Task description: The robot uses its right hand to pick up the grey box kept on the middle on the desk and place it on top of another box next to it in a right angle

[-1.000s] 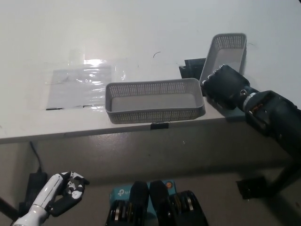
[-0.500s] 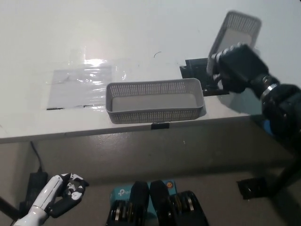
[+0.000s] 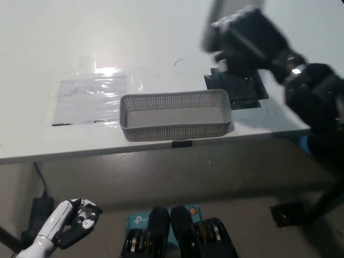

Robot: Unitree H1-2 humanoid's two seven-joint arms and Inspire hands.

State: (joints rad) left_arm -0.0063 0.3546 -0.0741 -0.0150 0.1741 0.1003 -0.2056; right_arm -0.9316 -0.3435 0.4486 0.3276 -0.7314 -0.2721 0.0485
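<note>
Above the white table [image 3: 161, 32], the black right hand [image 3: 244, 40] holds a blurred grey box [image 3: 216, 19] in the air beyond the grey basket [image 3: 176, 114], while the white left hand [image 3: 78, 219] hangs low.

right hand [image 3: 244, 40] motion-blurred, perhaps gripping a grey box [image 3: 219, 15] cut off at top edge

A lab or office workspace. A plain white desk [image 3: 107, 32] carries a grey perforated storage basket [image 3: 176, 114] near its front edge. Below the desk, a black power adapter and cable [image 3: 38, 207] lie on the floor.
</note>
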